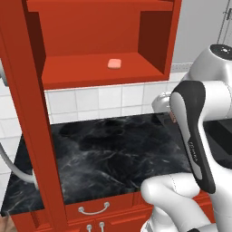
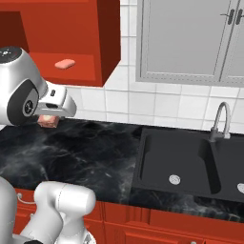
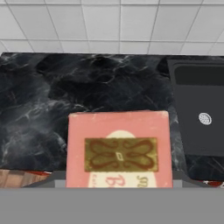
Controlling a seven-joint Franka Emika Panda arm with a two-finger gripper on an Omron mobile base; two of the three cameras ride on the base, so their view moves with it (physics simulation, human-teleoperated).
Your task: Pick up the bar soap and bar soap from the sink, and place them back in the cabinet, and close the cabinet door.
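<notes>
Your gripper (image 2: 49, 119), left of frame, pinches the second bar soap (image 3: 118, 148) above the counter (image 1: 113, 149), carried clear for the lift. The pink bar soap (image 1: 114, 64) already sits on the cabinet (image 1: 154, 31) shelf, upper centre; door open.

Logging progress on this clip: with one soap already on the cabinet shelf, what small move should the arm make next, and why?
Probably lift the gripper up toward the open red cabinet. It seems to hold the second bar soap low over the black counter, while the pink bar already lies on the shelf and the sink basin looks empty.
</notes>
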